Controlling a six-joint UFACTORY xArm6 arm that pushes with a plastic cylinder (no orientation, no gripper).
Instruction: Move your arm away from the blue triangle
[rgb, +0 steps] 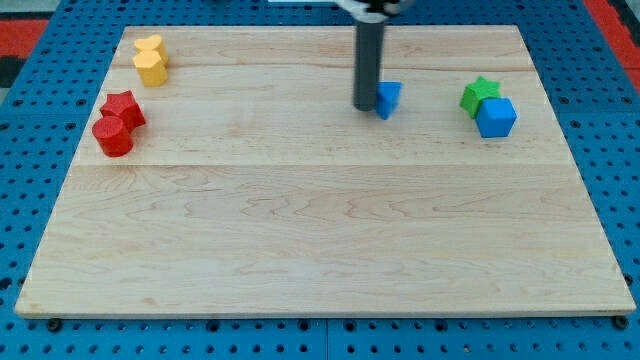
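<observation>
The blue triangle lies on the wooden board near the view's top, a little right of centre. My dark rod comes down from the view's top, and my tip rests on the board right at the triangle's left side, touching it or nearly so. The rod hides part of the triangle's left edge.
A green block and a blue cube sit together at the view's right. Two yellow blocks sit at the top left. A red star-like block and a red cylinder sit at the left.
</observation>
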